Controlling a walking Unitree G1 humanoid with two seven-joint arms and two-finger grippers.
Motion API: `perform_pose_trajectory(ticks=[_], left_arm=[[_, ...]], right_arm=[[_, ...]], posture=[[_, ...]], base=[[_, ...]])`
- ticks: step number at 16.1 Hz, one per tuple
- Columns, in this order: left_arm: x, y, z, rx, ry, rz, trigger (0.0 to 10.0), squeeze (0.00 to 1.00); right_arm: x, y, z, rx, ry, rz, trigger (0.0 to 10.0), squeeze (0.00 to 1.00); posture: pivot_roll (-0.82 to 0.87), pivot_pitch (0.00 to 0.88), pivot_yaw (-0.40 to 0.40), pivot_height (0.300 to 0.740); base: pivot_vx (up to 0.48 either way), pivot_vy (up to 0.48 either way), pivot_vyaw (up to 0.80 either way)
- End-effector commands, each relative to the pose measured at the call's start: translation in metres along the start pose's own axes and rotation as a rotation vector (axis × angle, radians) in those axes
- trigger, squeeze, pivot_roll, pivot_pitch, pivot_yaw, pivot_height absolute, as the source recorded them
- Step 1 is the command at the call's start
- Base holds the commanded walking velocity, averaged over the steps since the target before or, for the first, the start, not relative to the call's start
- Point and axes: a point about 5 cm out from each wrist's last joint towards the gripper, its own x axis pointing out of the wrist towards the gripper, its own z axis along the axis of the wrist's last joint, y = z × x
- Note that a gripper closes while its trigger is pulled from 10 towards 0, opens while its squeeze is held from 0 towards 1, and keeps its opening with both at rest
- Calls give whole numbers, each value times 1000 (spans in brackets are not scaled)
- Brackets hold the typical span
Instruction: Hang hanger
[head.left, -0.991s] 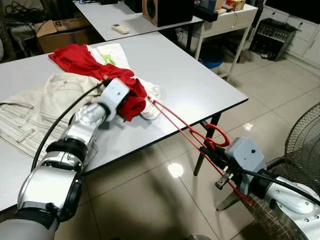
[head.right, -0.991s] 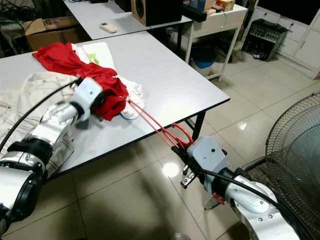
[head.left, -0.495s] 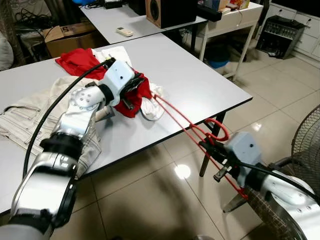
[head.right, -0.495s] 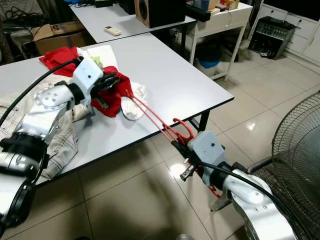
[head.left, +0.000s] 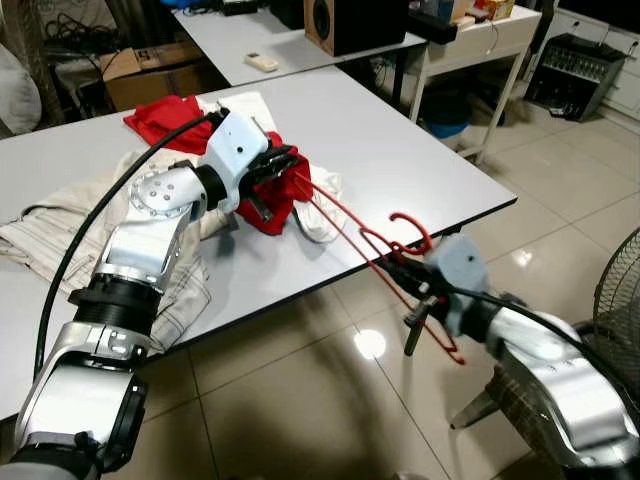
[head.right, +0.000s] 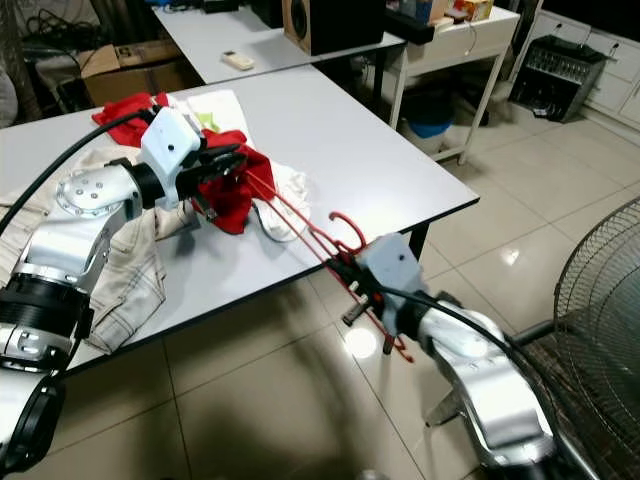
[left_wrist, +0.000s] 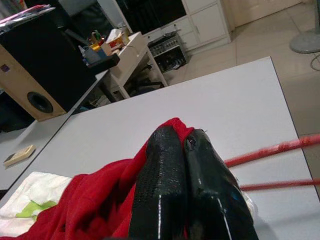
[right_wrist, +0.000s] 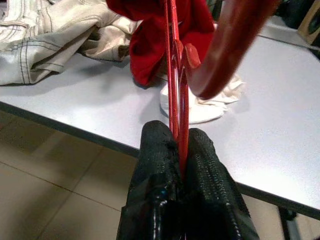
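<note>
Red plastic is what we record first: a red hanger runs from the near edge of the grey counter out over the tiled floor, its hook curling upward near the right arm. We find the right tool pressed together on the hanger's thin bars just below the hook, off the counter's edge; the right wrist view confirms both black fingers squeezing the red bars between them. The hanger's far end lies inside a red garment on the counter. We find the left tool above the counter at that garment, its fingers closed together with red cloth pinched against them, as the left wrist view shows. Beneath and beside the red garment lies a white cloth, and a cream-coloured garment is spread over the counter's left part under the left arm. A second counter behind carries a speaker and a small remote. A fan's wire guard stands on the floor at the right.
</note>
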Motion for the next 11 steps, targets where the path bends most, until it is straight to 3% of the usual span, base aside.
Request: perform_pose_trajectory(ticks=[1,5,6,7,8,9,11], left_arm=[[1,-1,5,9,-11,9,0,0],[3,-7,13,-36,-21,10,0,0],[2,-11,16,-70,-34,-18,0,0],[2,-11,16,-70,-34,-18,0,0],[-1,-19,19,-100,-36,-73,0,0],[-4,-22,18,-94,-21,-101,0,0],[-12,-20,14,-61,17,-112,0,0]], right_arm=[[3,2,2,6,-22,27,10000,0],[16,8,2,35,-40,65,10000,0],[27,5,-2,45,-19,3,10000,0],[27,5,-2,45,-19,3,10000,0],[34,-10,-8,132,17,-165,10000,0],[35,-19,-10,204,16,-250,10000,0],[32,-27,-10,249,-2,-297,10000,0]], posture=[[-240,0,56,740],[-225,0,51,740],[-224,0,56,740],[-224,0,56,740],[-230,0,52,740],[-230,0,47,740],[-240,0,46,740]], base=[[0,0,0],[0,0,0],[0,0,0],[0,0,0],[0,0,0],[0,0,0],[0,0,0]])
